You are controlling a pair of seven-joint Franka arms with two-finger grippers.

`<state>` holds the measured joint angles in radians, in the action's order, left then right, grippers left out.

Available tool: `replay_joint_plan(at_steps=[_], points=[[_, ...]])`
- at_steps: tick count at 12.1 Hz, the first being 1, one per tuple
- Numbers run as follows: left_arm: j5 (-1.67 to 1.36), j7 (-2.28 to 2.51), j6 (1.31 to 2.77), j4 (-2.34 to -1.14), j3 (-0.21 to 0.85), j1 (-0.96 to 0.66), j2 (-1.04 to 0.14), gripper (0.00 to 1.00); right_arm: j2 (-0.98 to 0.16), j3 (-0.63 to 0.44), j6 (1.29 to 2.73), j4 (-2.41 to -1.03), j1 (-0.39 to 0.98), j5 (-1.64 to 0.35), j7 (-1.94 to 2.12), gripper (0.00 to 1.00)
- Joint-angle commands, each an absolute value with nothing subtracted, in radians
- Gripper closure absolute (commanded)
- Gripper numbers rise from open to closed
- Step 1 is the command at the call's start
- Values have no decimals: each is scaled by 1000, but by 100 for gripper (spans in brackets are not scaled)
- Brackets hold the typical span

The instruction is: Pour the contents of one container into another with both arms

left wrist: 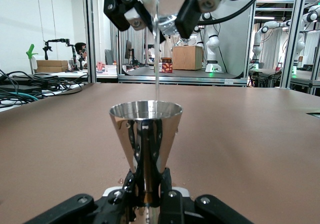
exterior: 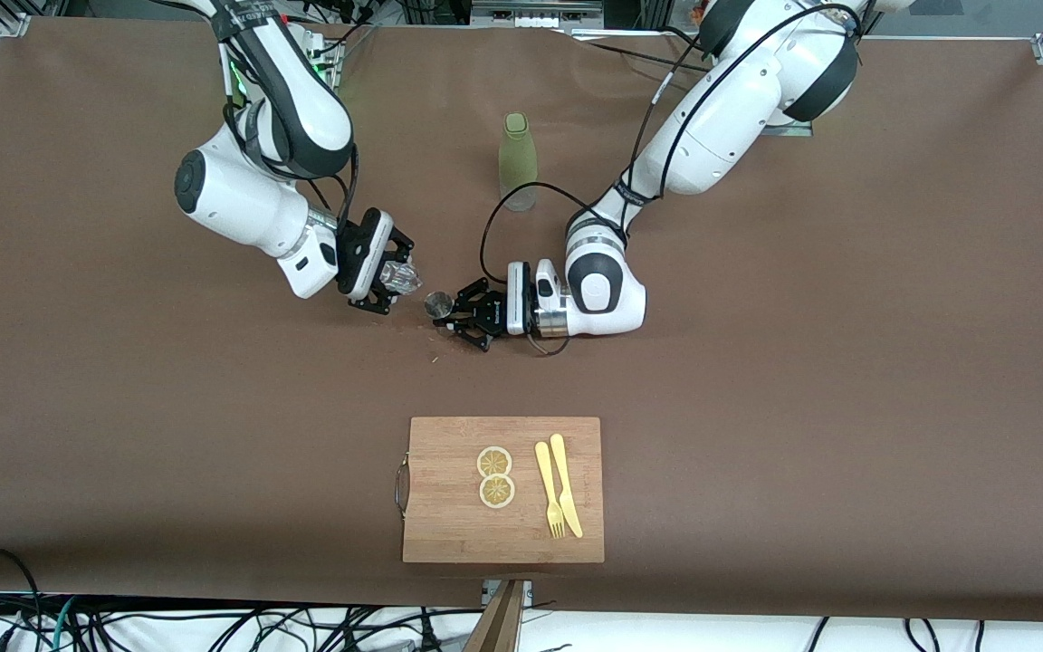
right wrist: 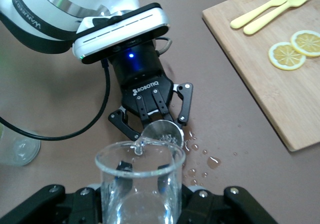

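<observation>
Pouring is under way: the right hand [exterior: 392,288] grips a clear beaker [right wrist: 140,184], tipped over the steel jigger [left wrist: 145,134], which the left hand [exterior: 460,319] clamps by its narrow waist. Both vessels look stiff, light and slick; the glass could break. Spilled drops [right wrist: 202,159] lie beside the jigger. A bottle [exterior: 518,161] stands farther from the camera than the jigger; the board [exterior: 449,525] lies nearer. Neither obstructs.

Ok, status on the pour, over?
Right tool shut on tilted glass beaker, water streaming out. Left tool shut on steel jigger, upright beneath. Droplets spilled on table beside jigger. Nothing blocking.
</observation>
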<state>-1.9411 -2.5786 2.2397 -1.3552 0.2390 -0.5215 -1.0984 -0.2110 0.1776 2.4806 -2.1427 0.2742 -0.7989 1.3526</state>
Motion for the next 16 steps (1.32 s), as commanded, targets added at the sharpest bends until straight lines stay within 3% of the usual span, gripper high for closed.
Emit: replay_joint_plan(at_steps=[1,5,9,16], points=[[-1977,-2602,2241,-1325,232,-535,-1109,100,-164,181,2458,-2172,221,-805,1408,74],[-1971,-2589,2240,-1327,232,-531,-1098,100,-176,109,2291,-2174,161,-1067,1711,74],[-1950,-2563,2240,-1333,212,-526,-1069,100,-270,-1,2074,-2174,112,-1297,2098,74],[-1884,-2530,2237,-1370,209,-488,-1029,100,-510,-192,1812,-2138,40,-1387,2520,74]])
